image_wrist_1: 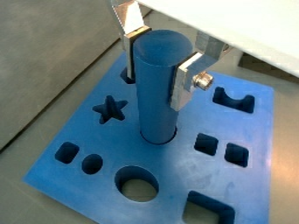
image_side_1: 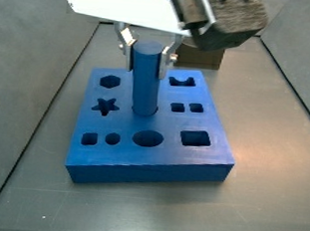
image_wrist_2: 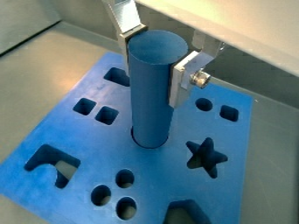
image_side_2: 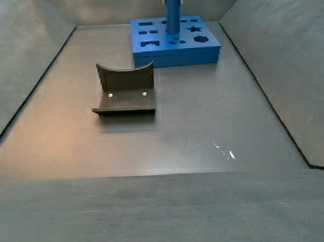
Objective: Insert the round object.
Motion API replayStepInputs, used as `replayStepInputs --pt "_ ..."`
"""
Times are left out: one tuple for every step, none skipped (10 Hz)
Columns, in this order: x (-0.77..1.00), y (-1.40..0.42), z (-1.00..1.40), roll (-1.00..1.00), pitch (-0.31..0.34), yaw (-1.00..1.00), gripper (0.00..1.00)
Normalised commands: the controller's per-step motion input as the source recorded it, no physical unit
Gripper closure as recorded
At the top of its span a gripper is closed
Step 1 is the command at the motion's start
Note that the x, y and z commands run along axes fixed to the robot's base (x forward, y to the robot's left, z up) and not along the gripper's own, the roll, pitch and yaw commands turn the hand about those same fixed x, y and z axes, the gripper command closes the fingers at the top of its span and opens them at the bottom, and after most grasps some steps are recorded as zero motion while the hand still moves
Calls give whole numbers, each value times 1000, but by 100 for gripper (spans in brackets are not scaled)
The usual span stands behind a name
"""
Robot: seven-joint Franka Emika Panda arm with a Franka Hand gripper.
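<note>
The round object, a tall blue cylinder (image_wrist_1: 158, 87), stands upright with its lower end down in a hole near the middle of the flat blue block (image_wrist_1: 176, 164). It shows in the other wrist view (image_wrist_2: 152, 96) and both side views (image_side_1: 145, 82) (image_side_2: 172, 13). My gripper (image_wrist_1: 153, 80) is above the block, shut on the cylinder's top, with a silver finger (image_wrist_1: 180, 87) pressed against each side. It also shows in a wrist view (image_wrist_2: 155, 66) and a side view (image_side_1: 147, 49). The block also shows in other views (image_wrist_2: 70, 142) (image_side_1: 147, 168) (image_side_2: 176, 58).
The block has several other shaped holes, among them a star (image_wrist_1: 110, 108) and an empty round hole (image_wrist_1: 136, 185). A dark olive block with a curved notch (image_side_2: 124, 91) lies on the grey floor in front of the blue block. Sloping grey walls enclose the floor.
</note>
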Motion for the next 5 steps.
replayStepInputs --pt "0 11 -269 -4 -20 -174 100" --pt "0 29 -286 -21 -49 -60 100" --pt "0 94 -103 -93 -120 0 100" --pt "0 194 -106 -173 -29 -71 100" --pt "0 0 0 -14 0 0 100"
